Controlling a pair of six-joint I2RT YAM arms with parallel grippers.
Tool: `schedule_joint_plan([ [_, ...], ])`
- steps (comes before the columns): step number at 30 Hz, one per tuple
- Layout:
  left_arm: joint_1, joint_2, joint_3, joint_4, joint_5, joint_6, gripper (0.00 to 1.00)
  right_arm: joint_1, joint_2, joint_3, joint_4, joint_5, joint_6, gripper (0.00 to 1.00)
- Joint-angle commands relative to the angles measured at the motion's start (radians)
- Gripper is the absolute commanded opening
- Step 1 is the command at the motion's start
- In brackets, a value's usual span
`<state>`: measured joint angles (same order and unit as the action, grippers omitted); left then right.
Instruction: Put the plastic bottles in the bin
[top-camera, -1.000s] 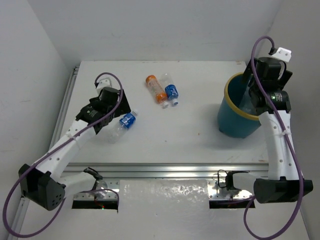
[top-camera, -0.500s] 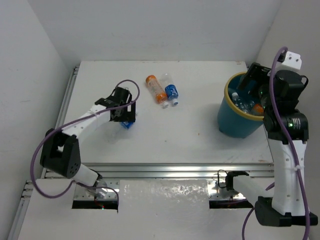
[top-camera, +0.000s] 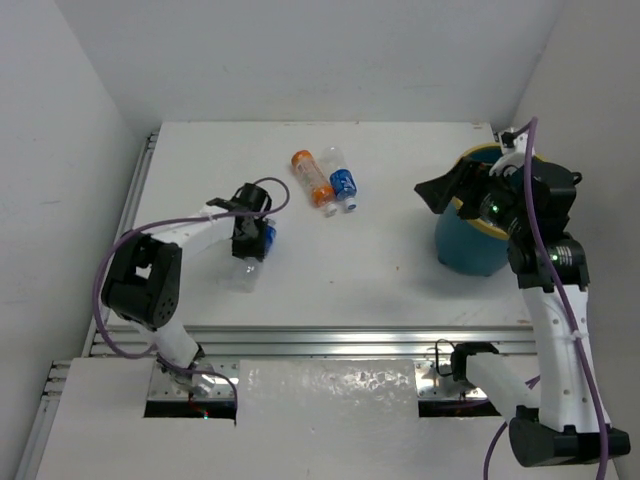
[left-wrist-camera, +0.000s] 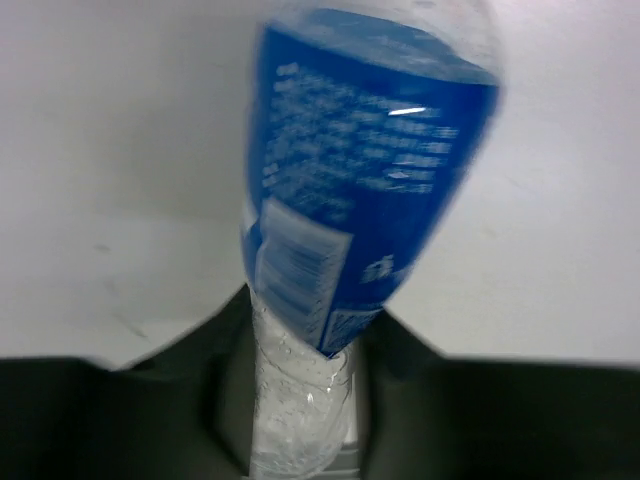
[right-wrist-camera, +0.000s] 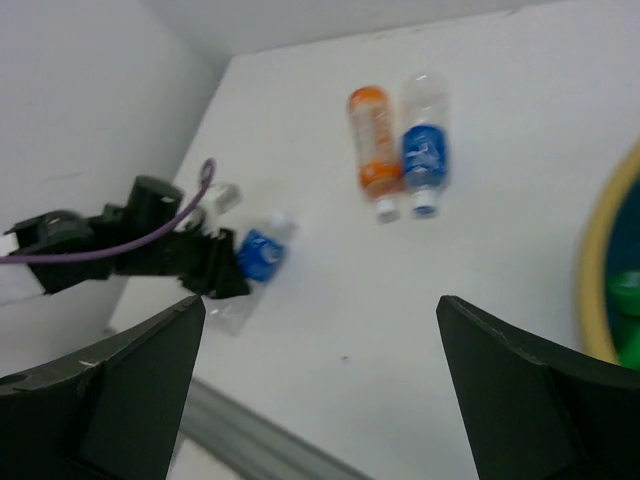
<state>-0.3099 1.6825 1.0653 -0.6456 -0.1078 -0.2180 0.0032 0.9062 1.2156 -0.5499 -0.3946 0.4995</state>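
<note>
A clear plastic bottle with a blue label (top-camera: 255, 250) lies at the left of the table. My left gripper (top-camera: 248, 232) is shut on its clear part. The left wrist view shows that bottle (left-wrist-camera: 360, 170) filling the frame, its clear end pinched in the left gripper (left-wrist-camera: 300, 335). An orange bottle (top-camera: 312, 178) and a second blue-labelled clear bottle (top-camera: 343, 181) lie side by side at the back centre. The teal bin (top-camera: 470, 248) with a yellow rim stands at the right. My right gripper (top-camera: 432, 190) hangs open and empty beside the bin's left rim. A green bottle (right-wrist-camera: 628, 322) lies inside the bin (right-wrist-camera: 598, 262).
In the right wrist view the orange bottle (right-wrist-camera: 372, 135) and its clear neighbour (right-wrist-camera: 424, 148) lie ahead, with the left gripper (right-wrist-camera: 212, 268) and the held bottle (right-wrist-camera: 258, 252) further left. White walls close in the table's left, back and right. A metal rail (top-camera: 330, 340) runs along the near edge.
My left gripper came down over the blue-labelled bottle and shut on it. My right arm swung away from above the bin toward the table's middle, its jaws staying open.
</note>
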Motion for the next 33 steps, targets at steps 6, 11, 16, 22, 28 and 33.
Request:
schedule_joint_plan([
  [6,-0.181,-0.394,-0.034,0.185,0.245,-0.092,0.04,0.113,0.011,-0.289,0.462,-0.305,0.261,0.99],
  [11,-0.204,-0.537,-0.180,0.578,0.589,-0.289,0.05,0.297,0.083,-0.364,0.675,-0.256,0.350,0.99],
  [16,-0.259,-0.507,-0.192,0.770,0.746,-0.382,0.03,0.374,0.158,-0.376,0.797,-0.251,0.375,0.99],
  [22,-0.287,-0.506,-0.191,0.833,0.824,-0.420,0.03,0.412,0.223,-0.361,0.834,-0.228,0.358,0.99],
  [28,-0.314,-0.504,-0.200,0.899,0.844,-0.448,0.09,0.461,0.279,-0.318,0.817,-0.234,0.349,0.84],
  [33,-0.314,-0.498,-0.125,0.672,0.705,-0.364,0.83,0.472,0.244,-0.263,0.677,-0.164,0.257,0.00],
])
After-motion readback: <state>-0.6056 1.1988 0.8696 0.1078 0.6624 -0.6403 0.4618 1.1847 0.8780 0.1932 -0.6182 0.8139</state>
